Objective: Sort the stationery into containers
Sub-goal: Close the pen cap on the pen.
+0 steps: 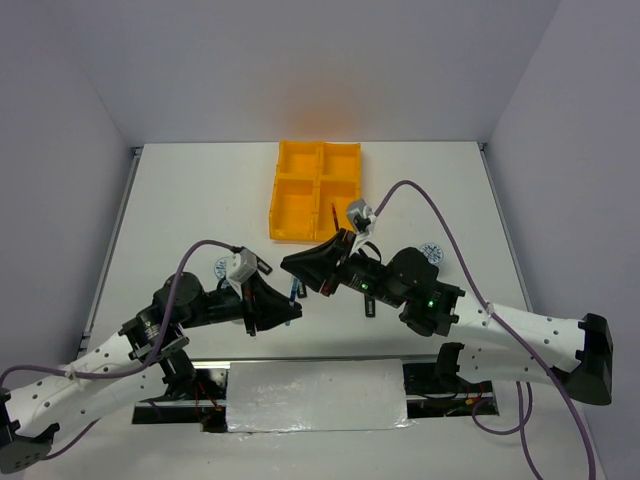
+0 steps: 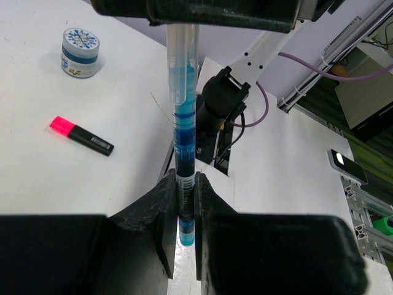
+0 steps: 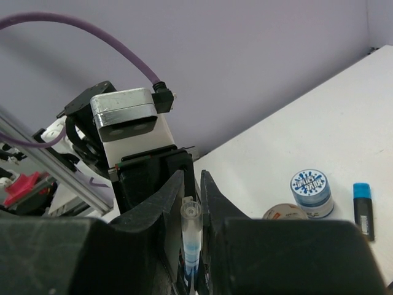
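Observation:
A teal pen with a clear cap hangs in the air between my two grippers. My left gripper is shut on its lower barrel, and it also shows in the top view. My right gripper is shut on the capped end, and it also shows in the top view. The yellow-orange tray stands at the far middle of the table. A thin dark red pen shows at its near right compartment. A pink-capped highlighter lies on the table.
One blue-white roll sits behind the right arm, another left of the left gripper. In the right wrist view a roll, a grey tape ring and a blue-capped highlighter lie together.

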`<state>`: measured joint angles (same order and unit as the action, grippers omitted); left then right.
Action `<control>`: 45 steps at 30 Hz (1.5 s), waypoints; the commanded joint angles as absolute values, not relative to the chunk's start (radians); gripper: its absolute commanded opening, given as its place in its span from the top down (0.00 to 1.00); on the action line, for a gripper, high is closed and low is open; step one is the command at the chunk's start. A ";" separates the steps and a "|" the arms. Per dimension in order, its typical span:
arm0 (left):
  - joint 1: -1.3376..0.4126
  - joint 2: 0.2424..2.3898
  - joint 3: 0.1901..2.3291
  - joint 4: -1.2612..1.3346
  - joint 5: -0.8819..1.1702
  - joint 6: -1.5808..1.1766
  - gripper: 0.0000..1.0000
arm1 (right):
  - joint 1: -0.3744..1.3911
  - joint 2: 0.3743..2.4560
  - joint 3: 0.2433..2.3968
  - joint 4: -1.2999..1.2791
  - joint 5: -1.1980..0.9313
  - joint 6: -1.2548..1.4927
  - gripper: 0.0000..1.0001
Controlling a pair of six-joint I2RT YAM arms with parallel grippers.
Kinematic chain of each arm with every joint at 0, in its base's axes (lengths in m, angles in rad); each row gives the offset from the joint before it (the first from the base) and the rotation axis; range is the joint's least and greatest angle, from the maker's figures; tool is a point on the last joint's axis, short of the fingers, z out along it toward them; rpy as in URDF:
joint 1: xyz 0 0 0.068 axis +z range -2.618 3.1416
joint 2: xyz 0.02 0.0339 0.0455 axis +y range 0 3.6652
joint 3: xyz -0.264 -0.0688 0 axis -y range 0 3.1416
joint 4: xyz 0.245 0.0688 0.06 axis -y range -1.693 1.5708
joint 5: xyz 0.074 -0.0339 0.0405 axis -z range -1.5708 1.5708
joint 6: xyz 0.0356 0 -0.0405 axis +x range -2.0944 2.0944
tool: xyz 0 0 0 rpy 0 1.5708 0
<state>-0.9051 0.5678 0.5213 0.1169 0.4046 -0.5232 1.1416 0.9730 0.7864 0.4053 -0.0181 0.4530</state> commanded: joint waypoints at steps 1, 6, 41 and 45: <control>-0.908 0.572 0.597 0.137 0.390 -0.494 1.00 | 1.141 0.976 0.766 0.466 -0.048 0.463 1.00; -0.908 0.572 0.692 0.141 0.357 -0.450 1.00 | 1.141 0.994 0.672 0.544 -0.041 0.514 1.00; -0.767 0.827 1.218 -0.012 0.472 -0.252 1.00 | 1.272 1.516 0.330 0.996 -0.005 0.684 1.00; -0.718 0.798 1.184 0.069 0.485 -0.296 1.00 | 1.313 1.523 0.357 0.960 0.028 0.673 1.00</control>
<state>-0.7799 0.8730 1.0271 -0.7120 0.4713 -0.3134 1.1919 1.3968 0.4488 1.4780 0.2291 0.7208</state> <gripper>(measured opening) 0.236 0.205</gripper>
